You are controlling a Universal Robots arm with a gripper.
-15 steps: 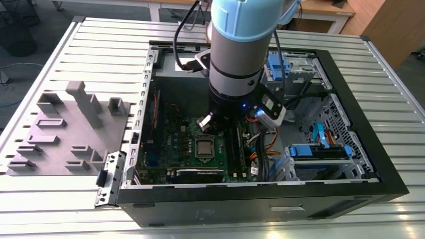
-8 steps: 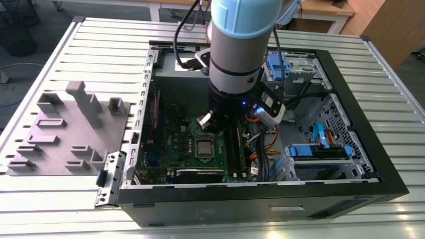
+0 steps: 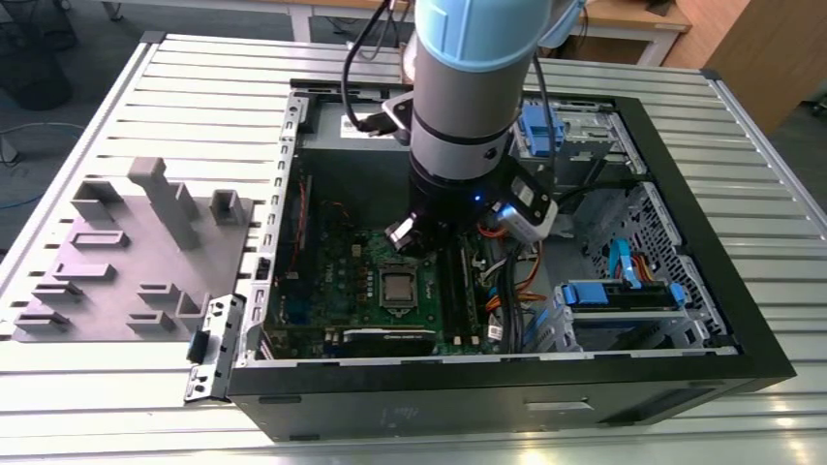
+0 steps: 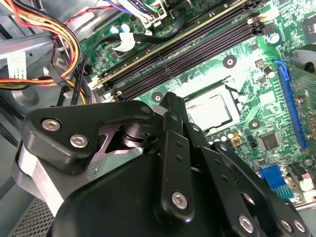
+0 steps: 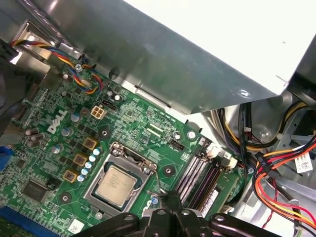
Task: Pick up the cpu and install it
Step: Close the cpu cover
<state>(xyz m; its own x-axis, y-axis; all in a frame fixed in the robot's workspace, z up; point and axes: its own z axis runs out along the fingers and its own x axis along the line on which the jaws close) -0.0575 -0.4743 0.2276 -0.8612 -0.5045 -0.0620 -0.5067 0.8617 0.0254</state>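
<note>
While the arm (image 3: 466, 116) hangs inside the open computer case (image 3: 723, 320), the chip (image 5: 116, 182) lies flat in its socket on the green board (image 5: 143, 123), just beside the dark memory slots (image 5: 200, 175). The tool (image 5: 165, 217) stands close above the board near the chip, apart from it, and carries nothing we can see. It stands shut; the second wrist view gives its black linkage, not the tips.

We judge the risks as follows: a skewed descent could press on the socket frame (image 5: 126, 158) or scrape the slots; the coloured wires (image 5: 276, 182) lie near and could snag.

The first wrist view gives the chip's silvery top and frame plainly. The exterior view alone gives the grey parts tray (image 3: 130, 262) on the ribbed surface (image 3: 168, 87).
</note>
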